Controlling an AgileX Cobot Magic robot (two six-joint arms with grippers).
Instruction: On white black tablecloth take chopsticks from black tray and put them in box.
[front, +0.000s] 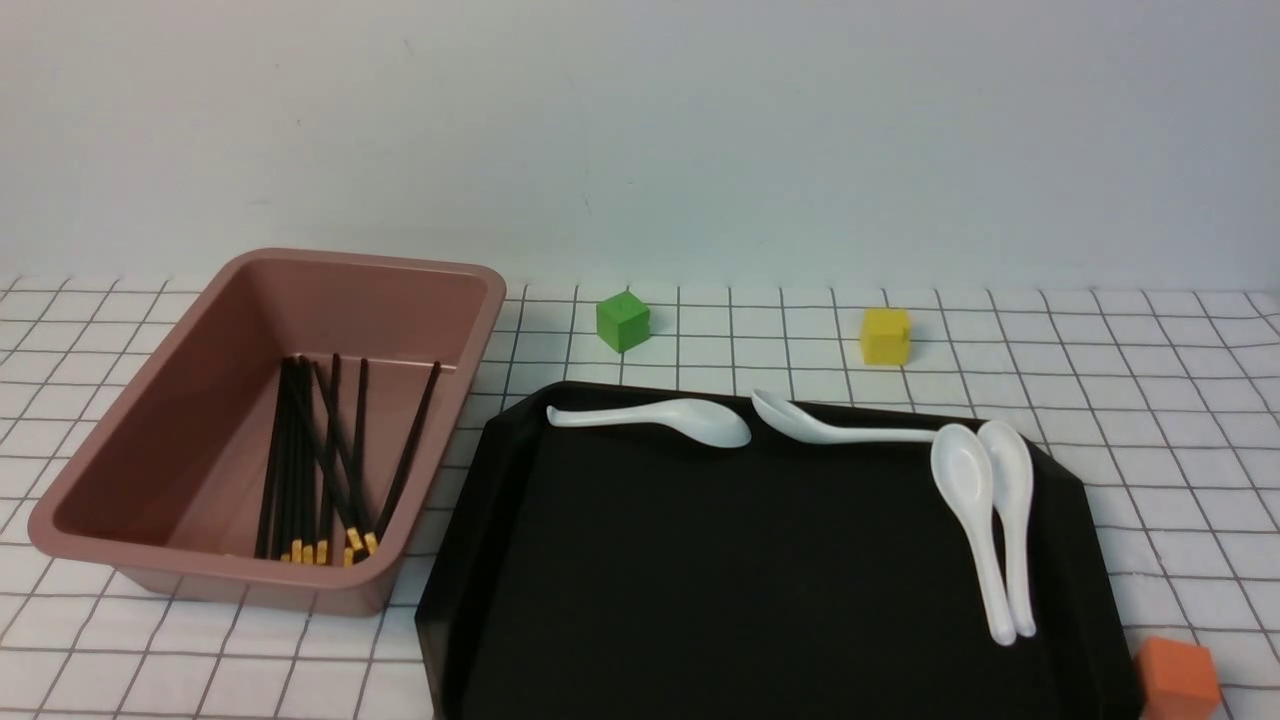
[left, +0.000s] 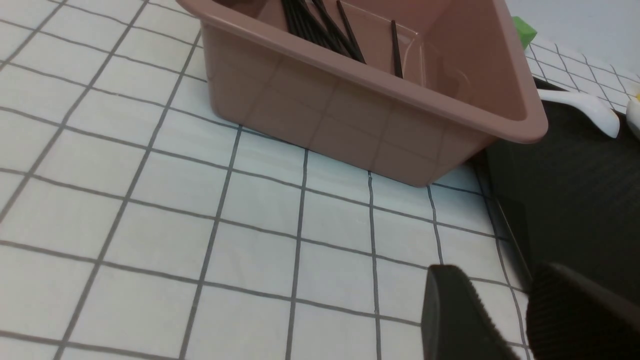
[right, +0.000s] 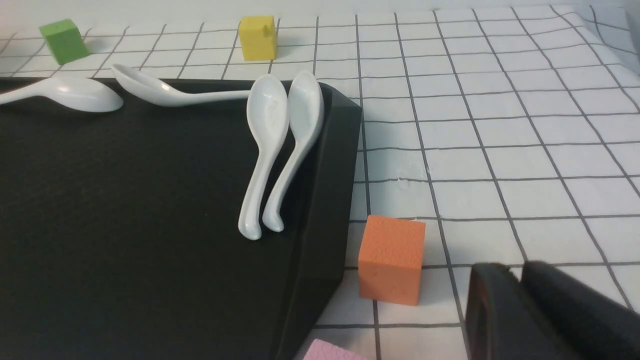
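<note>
Several black chopsticks (front: 320, 460) with yellow ends lie inside the pinkish-brown box (front: 200, 380) at the left on the tablecloth (front: 1150, 400). The black tray (front: 760, 580) sits to the box's right and holds only white spoons. Neither gripper shows in the front view. In the left wrist view my left gripper (left: 497, 280) hovers open over the cloth beside the tray (left: 575, 190), near the box (left: 350, 120) with its chopsticks (left: 320, 25). In the right wrist view my right gripper (right: 515, 267) has its fingers together with nothing between them, over the cloth right of the tray (right: 125, 200).
Several white spoons (front: 650, 420) lie along the tray's far and right sides. A green cube (front: 622, 321) and a yellow cube (front: 886, 335) stand behind the tray. An orange cube (right: 391, 257) sits by the tray's right edge, close to my right gripper. A pink corner (right: 327, 351) shows below it.
</note>
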